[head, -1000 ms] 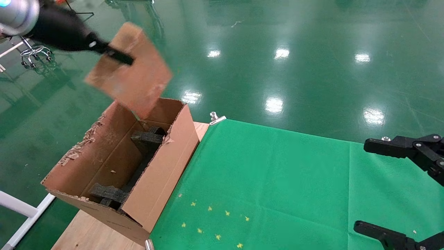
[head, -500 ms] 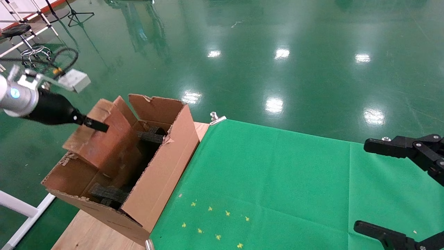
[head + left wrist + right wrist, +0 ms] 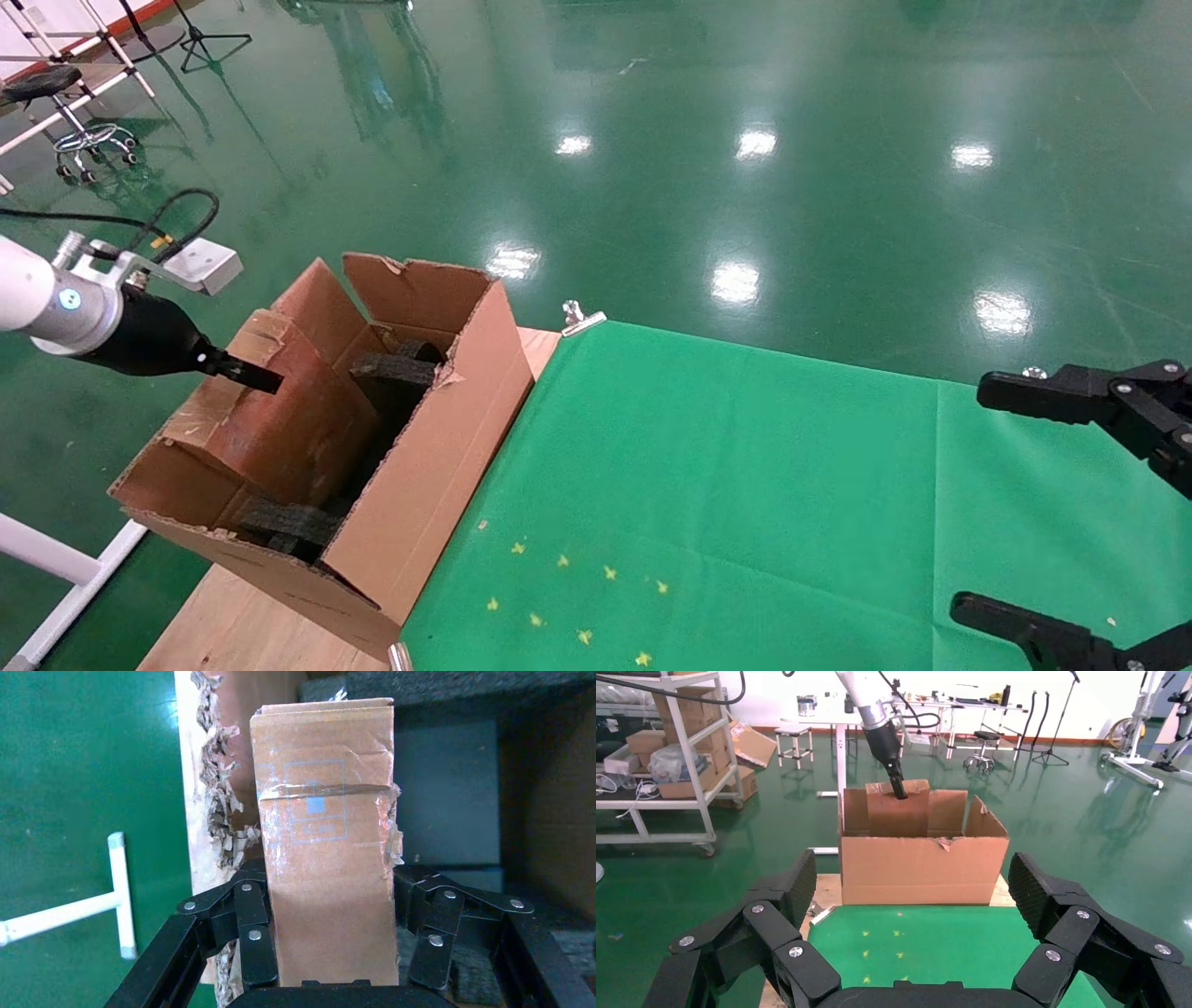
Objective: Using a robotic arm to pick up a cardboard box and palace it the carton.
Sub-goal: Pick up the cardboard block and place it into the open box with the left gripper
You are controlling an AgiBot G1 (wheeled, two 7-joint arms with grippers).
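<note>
1. Your left gripper [image 3: 330,952] is clamped on the cardboard box [image 3: 279,419], one finger [image 3: 242,931] on each broad face. You hold the slab by its top end so it hangs edge-down and can slip into a narrow slot.
2. The box is already partly inside the carton [image 3: 438,447], against the torn far wall, upper part above the rim. The right wrist view shows it standing upright in the opening.
3. The carton sits at the left end of the bench [image 3: 242,634], on bare wood just beside the green cloth [image 3: 745,485], flaps up and open so you can reach in from above.
4. Black foam pieces [image 3: 396,368] line the inside. My guess: the box has to seat between them, hence the vertical entry.
5. Your right gripper [image 3: 912,917] is parked over the cloth, well apart from the carton, fingers spread wide, holding nothing.
6. Judgement: placing is nearly done; lower a little, then let go. Risk: an edge catching on foam or the ragged flap [image 3: 218,811].
</note>
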